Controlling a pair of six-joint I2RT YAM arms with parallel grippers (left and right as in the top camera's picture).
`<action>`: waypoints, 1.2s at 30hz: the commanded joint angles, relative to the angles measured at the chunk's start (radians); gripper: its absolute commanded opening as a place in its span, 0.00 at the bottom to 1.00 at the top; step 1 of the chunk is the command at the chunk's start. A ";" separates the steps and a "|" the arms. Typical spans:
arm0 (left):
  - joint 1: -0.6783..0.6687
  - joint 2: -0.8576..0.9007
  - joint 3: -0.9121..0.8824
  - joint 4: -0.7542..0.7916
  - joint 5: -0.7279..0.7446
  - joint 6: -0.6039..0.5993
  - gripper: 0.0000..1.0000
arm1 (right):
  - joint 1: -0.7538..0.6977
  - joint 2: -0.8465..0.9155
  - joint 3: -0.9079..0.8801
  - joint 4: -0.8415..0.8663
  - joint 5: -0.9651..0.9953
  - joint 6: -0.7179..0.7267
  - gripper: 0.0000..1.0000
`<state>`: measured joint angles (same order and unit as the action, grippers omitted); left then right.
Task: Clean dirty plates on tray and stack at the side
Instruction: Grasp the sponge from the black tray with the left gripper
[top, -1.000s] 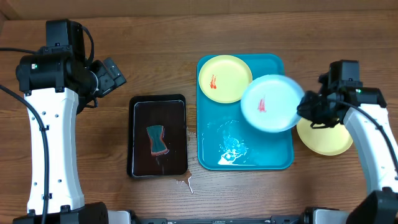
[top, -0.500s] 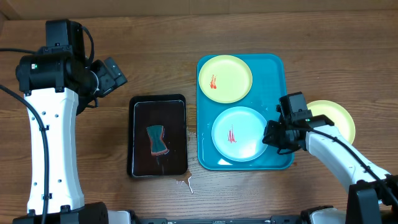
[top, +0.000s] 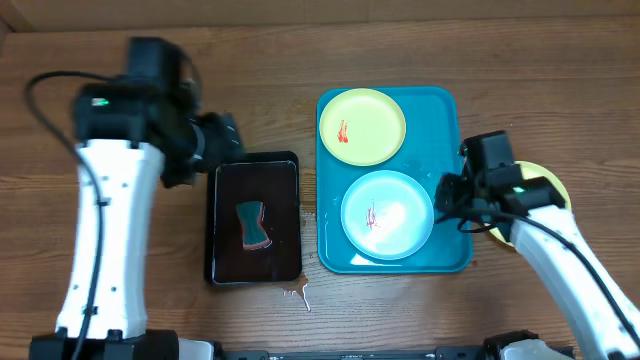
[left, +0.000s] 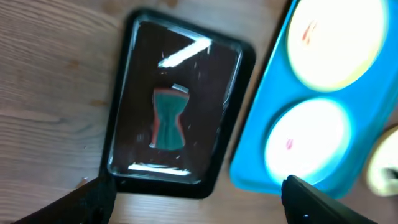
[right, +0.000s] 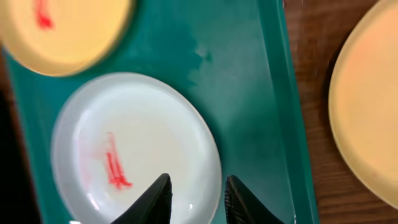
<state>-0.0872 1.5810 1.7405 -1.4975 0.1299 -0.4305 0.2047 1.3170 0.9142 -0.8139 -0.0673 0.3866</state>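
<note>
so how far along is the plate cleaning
Early. Done: the off-tray yellow plate lies beside the tray, on its right, no smear visible. In hand: nothing; the right gripper is open over the blue plate, the left gripper open by the black tray with the sponge. Left: the blue plate and the smeared yellow plate, both on the tray with red marks.

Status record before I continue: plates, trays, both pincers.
tray: turquoise, holds two plates
far plate: yellow-green, on tray, red smear
near plate: light blue, on tray, red smear
third plate: yellow-green, on table right of tray, partly hidden
black tray: holds sponge
left pincer: open, near black tray
right pincer: open, over near plate's rim
</note>
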 joint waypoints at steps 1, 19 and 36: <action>-0.082 0.032 -0.134 0.035 -0.131 -0.048 0.83 | 0.003 -0.071 0.030 -0.021 0.020 -0.028 0.31; -0.130 0.151 -0.737 0.620 -0.130 -0.089 0.18 | 0.003 -0.093 0.030 -0.094 -0.042 -0.028 0.31; -0.128 0.084 -0.608 0.488 -0.159 -0.010 0.04 | 0.003 -0.014 0.001 -0.116 0.139 0.137 0.31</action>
<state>-0.2157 1.7405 1.0611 -0.9768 0.0086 -0.4713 0.2047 1.2644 0.9264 -0.9367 0.0254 0.4683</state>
